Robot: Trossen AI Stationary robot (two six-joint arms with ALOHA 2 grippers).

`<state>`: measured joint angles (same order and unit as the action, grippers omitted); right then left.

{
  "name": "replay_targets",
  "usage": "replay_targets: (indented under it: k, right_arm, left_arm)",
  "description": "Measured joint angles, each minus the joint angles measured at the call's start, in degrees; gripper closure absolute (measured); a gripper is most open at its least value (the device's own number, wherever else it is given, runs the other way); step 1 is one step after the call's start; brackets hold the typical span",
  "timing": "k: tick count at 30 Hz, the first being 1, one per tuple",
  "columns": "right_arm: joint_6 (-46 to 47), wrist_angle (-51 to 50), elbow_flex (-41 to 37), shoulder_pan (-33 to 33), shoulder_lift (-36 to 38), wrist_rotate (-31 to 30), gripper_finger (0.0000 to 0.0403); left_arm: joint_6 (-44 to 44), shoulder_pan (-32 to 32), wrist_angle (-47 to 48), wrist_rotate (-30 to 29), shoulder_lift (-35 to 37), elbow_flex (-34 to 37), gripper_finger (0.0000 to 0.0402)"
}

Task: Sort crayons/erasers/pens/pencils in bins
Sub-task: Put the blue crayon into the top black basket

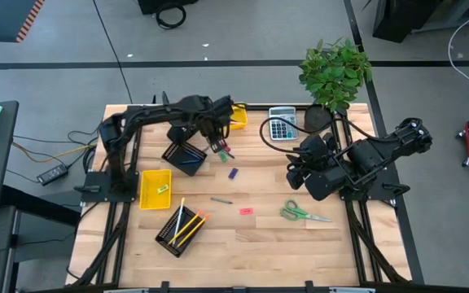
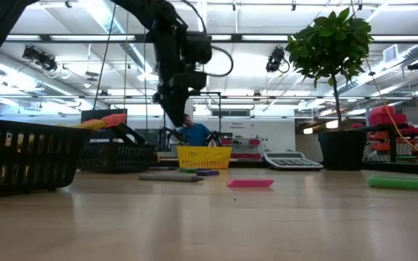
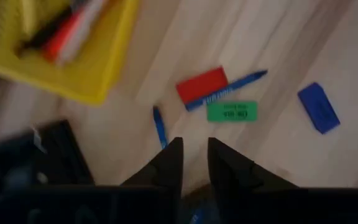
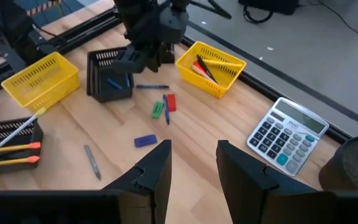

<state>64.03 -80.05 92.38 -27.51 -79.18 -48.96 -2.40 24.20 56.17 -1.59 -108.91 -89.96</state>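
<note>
**Q:** Where does the left gripper (image 3: 194, 163) stand, and what is the step?

**A:** It hangs left of centre over the table (image 1: 300, 244), just past the black mesh bin (image 4: 109, 81). Its fingers are a narrow gap apart with nothing visible between the tips. A blue crayon (image 4: 114, 83) lies inside that bin. You are most likely just past the drop-off of a crayon, and the next pick is just ahead.

**Q:** What lies ahead of it?

**A:** There is a small cluster on the bare wood beside the yellow bin (image 3: 98, 87). A long blue crayon (image 3: 225, 96) touches the red eraser (image 3: 202, 84) and runs just above the green eraser (image 3: 232, 112). Another blue crayon (image 3: 160, 126) lies apart and nearer the gripper. A blue eraser (image 3: 319, 107) sits off to one side.

**Q:** How do you do it well?

**A:** Widen the fingers fully and keep clear of the bin wall as you travel. Take the lone crayon first. Turn the wrist so the fingers close across its body, not along it. The other one is crowded, so a careless approach will probably drag an eraser along.

**Q:** And the right gripper (image 4: 194, 163)?

**A:** It waits part open and empty over the right side of the table.
</note>
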Motion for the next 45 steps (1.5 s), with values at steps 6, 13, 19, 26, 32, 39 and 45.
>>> replay_targets:
  k: [6,13,19,26,32,39,45]
  right_arm:
    - [2.7,-0.1,0.0,1.3,0.0,-0.3,0.0270]
    - [4.5,-0.7,0.0,3.2,0.0,1.1,0.0270]
    - [9.4,-4.5,0.0,3.9,0.0,4.3,0.0270]
    - [10.2,-5.2,0.0,3.9,0.0,5.3,0.0270]
    - [10.0,-5.2,0.0,3.9,0.0,5.5,0.0270]
    - [9.9,-5.2,0.0,3.9,0.0,5.5,0.0270]
    - [9.9,-5.6,0.0,3.9,0.0,5.5,0.0270]
  left_arm:
    - [-4.5,0.2,0.2,4.8,-3.7,0.0,0.0256]
    - [-9.7,-2.8,1.2,-4.4,-8.2,0.1,0.0207]
    - [-10.1,-2.6,-0.3,-4.3,-8.5,0.0,0.0184]
    - [-8.8,-1.5,0.2,-2.7,-9.9,0.1,0.0182]
    - [-8.9,-1.1,0.8,-2.6,-10.9,0.0,0.0191]
    - [-9.2,-1.6,3.9,-2.6,-12.6,0.0,0.0191]
    - [-8.9,-1.6,3.1,-2.6,-13.8,0.1,0.0198]
